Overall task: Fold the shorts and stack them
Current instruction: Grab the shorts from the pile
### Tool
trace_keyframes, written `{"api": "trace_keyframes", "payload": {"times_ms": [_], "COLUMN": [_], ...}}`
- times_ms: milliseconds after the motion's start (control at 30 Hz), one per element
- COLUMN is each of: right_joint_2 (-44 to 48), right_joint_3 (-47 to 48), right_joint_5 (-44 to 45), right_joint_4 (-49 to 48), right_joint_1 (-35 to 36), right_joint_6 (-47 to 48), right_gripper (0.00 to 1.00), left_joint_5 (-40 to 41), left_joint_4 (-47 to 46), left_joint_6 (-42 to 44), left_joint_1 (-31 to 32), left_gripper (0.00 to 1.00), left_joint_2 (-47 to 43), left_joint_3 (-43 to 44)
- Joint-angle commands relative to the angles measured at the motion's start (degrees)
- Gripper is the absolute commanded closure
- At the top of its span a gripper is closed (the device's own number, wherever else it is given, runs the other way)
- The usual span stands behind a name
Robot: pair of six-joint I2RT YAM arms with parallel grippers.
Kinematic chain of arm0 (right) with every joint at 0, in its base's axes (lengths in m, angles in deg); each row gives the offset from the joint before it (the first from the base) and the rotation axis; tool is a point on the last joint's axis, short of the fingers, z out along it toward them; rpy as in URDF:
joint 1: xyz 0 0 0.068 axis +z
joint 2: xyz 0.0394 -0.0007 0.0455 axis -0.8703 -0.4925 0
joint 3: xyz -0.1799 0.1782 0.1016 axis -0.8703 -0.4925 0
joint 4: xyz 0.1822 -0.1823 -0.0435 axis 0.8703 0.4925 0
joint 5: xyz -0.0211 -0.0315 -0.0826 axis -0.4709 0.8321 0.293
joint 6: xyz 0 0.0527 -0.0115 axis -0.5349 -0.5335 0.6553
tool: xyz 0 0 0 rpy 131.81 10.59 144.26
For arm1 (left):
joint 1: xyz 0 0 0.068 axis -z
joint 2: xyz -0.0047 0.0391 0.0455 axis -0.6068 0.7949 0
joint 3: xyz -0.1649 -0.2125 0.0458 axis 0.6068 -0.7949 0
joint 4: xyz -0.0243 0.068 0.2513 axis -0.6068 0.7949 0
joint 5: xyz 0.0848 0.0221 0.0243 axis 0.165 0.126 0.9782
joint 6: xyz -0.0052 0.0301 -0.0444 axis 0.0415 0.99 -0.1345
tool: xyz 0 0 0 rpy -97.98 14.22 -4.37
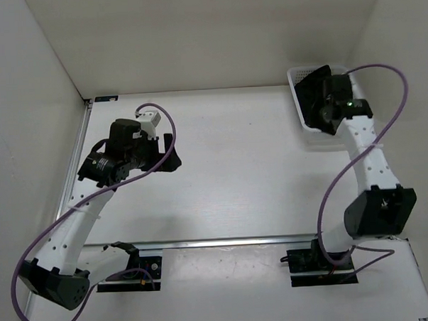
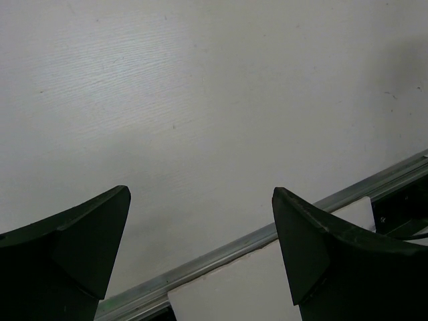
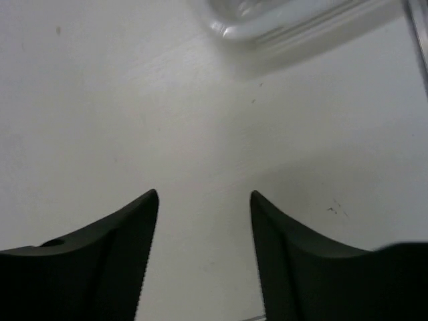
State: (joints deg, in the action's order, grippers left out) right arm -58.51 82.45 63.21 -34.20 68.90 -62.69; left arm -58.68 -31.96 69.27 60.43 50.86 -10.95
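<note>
While basketed, shorts (image 1: 307,96) near right gripper (image 3: 204,195)

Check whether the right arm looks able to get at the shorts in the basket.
Probably yes. The right gripper hovers just beside the basket with jaws open, and the shorts lie in it, open from above, with nothing but the arm's own wrist near them.

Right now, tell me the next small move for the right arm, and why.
Probably reach the right gripper into the white basket to grasp the shorts: dark fabric appears to lie in it, and that gripper is open, empty and closest.
</note>
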Motion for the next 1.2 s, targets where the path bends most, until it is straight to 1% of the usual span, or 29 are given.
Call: {"api": "trace_keyframes", "payload": {"times_ms": [0,33,67,100,133,167,233,267,333,367,400,433,500,567,600,633,700,733,800,833,900,967,1033,1067,1133,1167], "right_joint_2": [-8.21,-10.76,-16.01,-18.76,-24.44,-27.37,-33.52,-39.47,-44.86,-49.42,-51.38,-55.05,-58.32,-61.67,-62.29,-62.82,-62.82,-61.95,-58.89,-57.56,-53.01,-49.57,-43.94,-40.01,-35.86,-31.14], "right_joint_3": [9.03,11.32,16.21,18.79,21.33,27.45,34.51,41.77,48.40,51.13,55.24,57.11,61.06,61.70,61.70,61.70,61.09,59.87,58.81,58.80,58.80,59.42,60.03,60.03,60.03,59.51], "right_joint_5": [-9.25,-9.26,-10.13,-10.14,-9.53,-8.92,-8.91,-8.91,-8.38,-8.38,-8.91,-8.91,-10.05,-11.10,-11.72,-13.46,-15.23,-15.85,-16.47,-15.43,-15.41,-17.87,-20.06,-23.47,-27.09,-28.76], "right_joint_4": [-3.88,-3.88,-3.88,-3.88,-3.88,-3.01,-1.25,0.67,2.09,2.62,2.62,2.62,2.01,0.35,-1.23,-2.11,-4.48,-5.37,-6.86,-6.87,-6.87,-6.87,-7.40,-8.09,-8.10,-8.10], "right_joint_1": [-9.79,-11.12,-13.13,-13.93,-14.55,-15.86,-17.01,-17.71,-17.72,-18.33,-18.34,-18.34,-18.86,-18.86,-18.86,-18.86,-18.86,-18.86,-18.86,-18.86,-18.86,-18.86,-18.86,-18.34,-17.81,-17.81], "right_joint_6": [1.71,1.18,1.17,0.65,0.64,0.64,0.12,0.12,0.64,0.64,0.64,0.64,0.64,0.64,0.64,0.64,0.64,0.64,0.64,0.64,0.64,0.64,0.64,0.64,0.03,-0.49], "right_gripper": [0.47,0.50,0.52,0.52,0.47,0.22,0.06,0.01,0.01,0.01,0.01,0.01,0.01,0.01,0.04,0.11,0.33,0.56,0.82,1.00,1.00,1.00,1.00,1.00,1.00,1.00], "left_joint_5": [-0.26,-0.95,-0.96,0.08,1.14,2.02,4.92,5.54,6.33,6.86,6.86,6.86,7.39,7.92,8.44,8.44,8.44,8.44,8.97,8.97,8.19,6.96,6.34,6.34,6.34,5.46], "left_joint_4": [0.59,0.59,0.59,0.59,0.59,0.59,0.59,0.59,0.59,0.59,0.59,0.59,0.59,0.59,0.59,0.59,0.59,0.59,0.59,0.07,0.06,0.06,-0.46,-0.46,-0.46,-0.46], "left_joint_6": [-0.27,-0.27,-0.27,-0.27,-0.27,-0.27,-0.27,-0.27,-0.27,-0.27,-0.27,-0.27,-0.88,-0.88,-0.88,-0.88,-0.88,-0.88,-0.88,-1.49,-1.50,-2.72,-3.25,-3.26,-3.78,-4.57], "left_joint_1": [0.13,0.13,0.13,0.13,0.66,0.66,0.66,0.66,0.66,0.66,0.66,0.66,0.66,0.66,0.66,0.66,0.66,0.66,0.66,0.66,0.66,0.66,0.66,0.66,0.66,0.14], "left_gripper": [0.01,0.01,0.01,0.01,0.01,0.01,0.01,0.01,0.01,0.01,0.01,0.01,0.01,0.01,0.01,0.01,0.01,0.01,0.01,0.01,0.01,0.01,0.01,0.01,0.01,0.01], "left_joint_2": [2.87,3.58,4.19,4.72,5.25,6.13,6.92,7.79,8.85,10.08,10.78,11.40,13.07,14.65,14.66,15.53,16.32,16.33,16.86,17.47,18.08,18.09,18.09,18.09,17.56,16.86], "left_joint_3": [2.92,3.54,3.55,4.33,5.12,5.13,5.92,6.62,7.33,7.94,8.72,8.73,9.26,9.87,9.88,9.88,10.48,10.49,11.01,11.63,12.33,12.95,13.47,13.48,14.09,15.14]}}
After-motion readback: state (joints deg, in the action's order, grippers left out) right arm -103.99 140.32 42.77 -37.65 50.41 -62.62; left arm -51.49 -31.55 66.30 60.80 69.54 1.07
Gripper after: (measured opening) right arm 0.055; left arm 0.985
